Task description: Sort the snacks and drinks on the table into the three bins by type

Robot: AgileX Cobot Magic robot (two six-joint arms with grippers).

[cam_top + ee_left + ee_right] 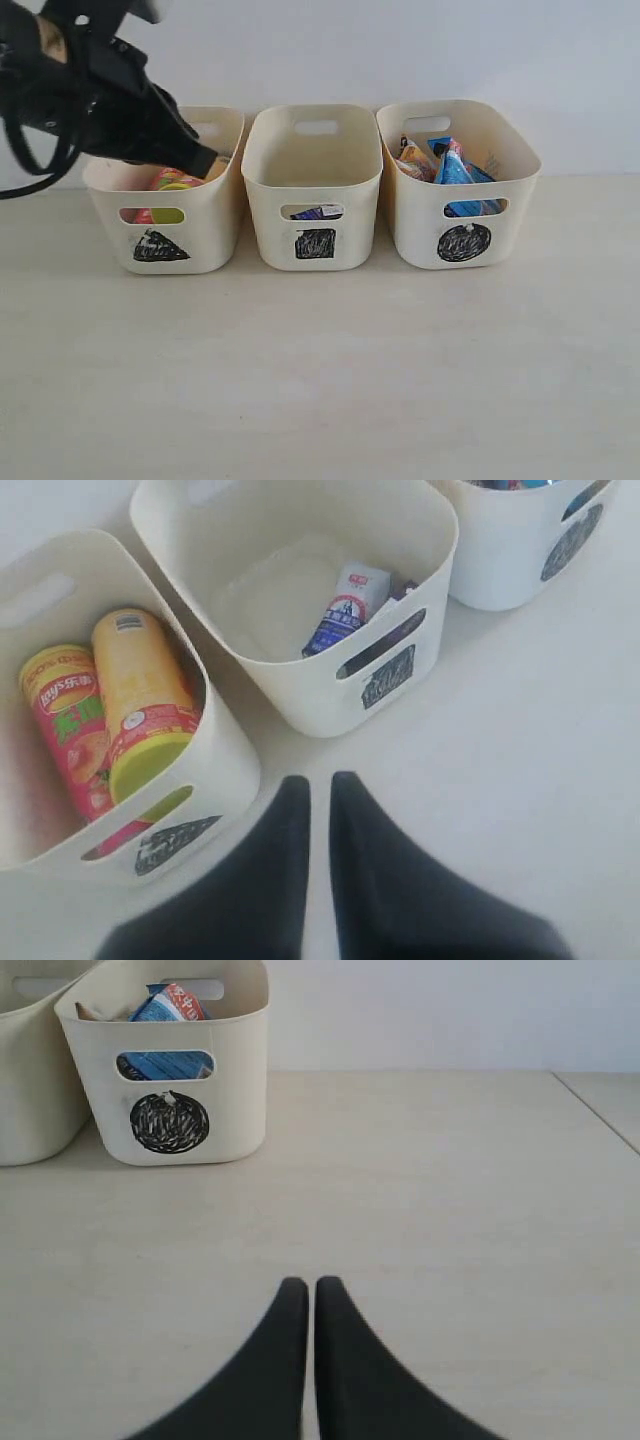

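At upper left, the left gripper (205, 160) is held pressed together, empty, beside the cream plastic triangle-marked bin (208, 228); the right gripper (310, 1284) is pressed together above the pale beige bench (450, 1210).

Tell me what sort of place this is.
Probably a robot lab or test bench, not a home or shop. A pale table against a blank white wall holds three alike cream bins hand-scribbled with a triangle, a square and a circle; a black robot arm hangs over the triangle bin.
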